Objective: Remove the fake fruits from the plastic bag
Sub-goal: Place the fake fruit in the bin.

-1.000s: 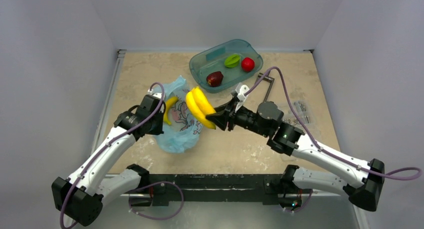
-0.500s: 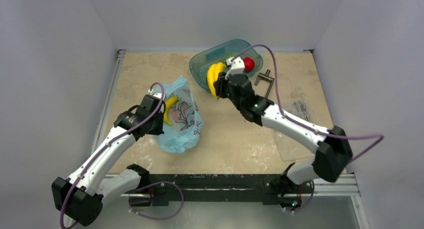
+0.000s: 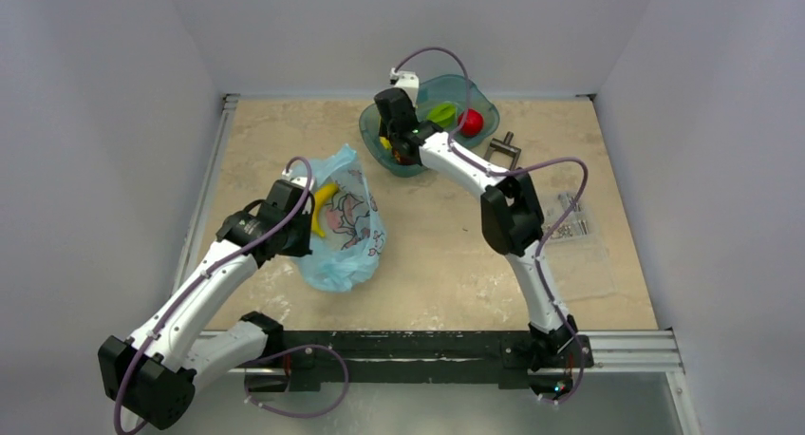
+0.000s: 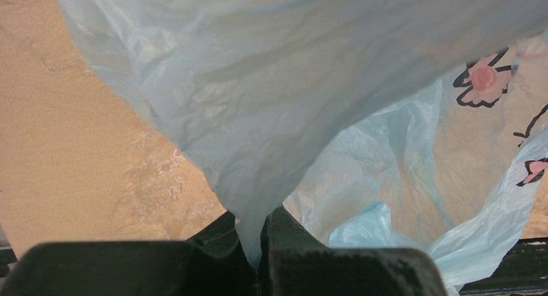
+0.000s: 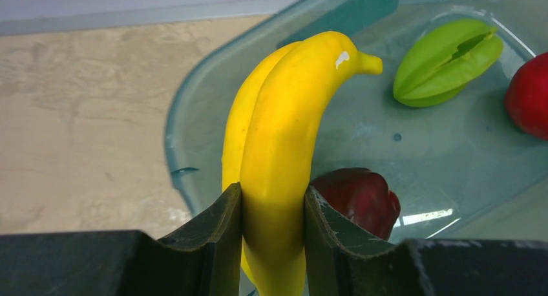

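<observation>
Top view: the right gripper (image 3: 389, 139) is stretched out over the near-left end of the bin (image 3: 482, 101). Only a sliver of its banana (image 3: 384, 143) shows under the wrist. The left gripper (image 3: 306, 228) sits at the left edge of the bag (image 3: 346, 236). A second banana (image 3: 325, 205) lies in the bag's mouth, just beside the left gripper and well apart from the right one.

Left wrist: the jaws are fully closed on a pinch of bag film, which fans up and away from them.

Right wrist: the jaws are partly closed, clamping the banana's lower end. Its long axis runs straight away from the gripper, with the tip over the bin floor. The maroon fruit (image 5: 358, 196) lies just below and to the right, and the green fruit (image 5: 446, 60) and red fruit (image 5: 530, 95) farther right. Letting go here should drop the banana beside the maroon fruit.
</observation>
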Controlling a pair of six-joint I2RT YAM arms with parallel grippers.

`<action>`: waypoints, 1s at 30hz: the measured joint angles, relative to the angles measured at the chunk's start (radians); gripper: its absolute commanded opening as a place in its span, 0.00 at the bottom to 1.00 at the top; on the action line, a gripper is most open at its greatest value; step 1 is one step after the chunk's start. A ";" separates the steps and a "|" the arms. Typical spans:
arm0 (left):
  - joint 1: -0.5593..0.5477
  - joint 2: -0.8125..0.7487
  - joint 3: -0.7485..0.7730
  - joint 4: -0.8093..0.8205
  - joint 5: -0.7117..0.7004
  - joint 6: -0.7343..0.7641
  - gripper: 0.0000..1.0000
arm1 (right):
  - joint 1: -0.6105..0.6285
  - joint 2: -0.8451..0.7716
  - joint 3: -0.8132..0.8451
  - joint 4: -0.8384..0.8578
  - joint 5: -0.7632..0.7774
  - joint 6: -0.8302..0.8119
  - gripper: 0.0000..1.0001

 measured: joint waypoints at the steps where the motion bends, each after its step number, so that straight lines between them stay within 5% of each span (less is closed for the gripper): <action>1: 0.000 0.001 0.000 0.000 0.001 0.000 0.00 | -0.007 0.035 0.027 -0.016 0.001 0.005 0.17; 6: 0.000 0.013 0.000 0.001 0.008 0.000 0.00 | -0.029 0.145 0.098 -0.062 0.006 0.010 0.36; 14: 0.000 0.015 0.000 0.001 0.018 0.000 0.00 | -0.029 0.193 0.141 -0.068 -0.007 -0.015 0.81; 22: 0.000 0.015 0.000 0.003 0.027 0.000 0.00 | -0.029 0.107 0.048 -0.063 -0.042 -0.054 0.85; 30: 0.000 0.015 0.000 0.005 0.041 0.001 0.00 | -0.028 -0.301 -0.349 -0.003 -0.142 -0.048 0.79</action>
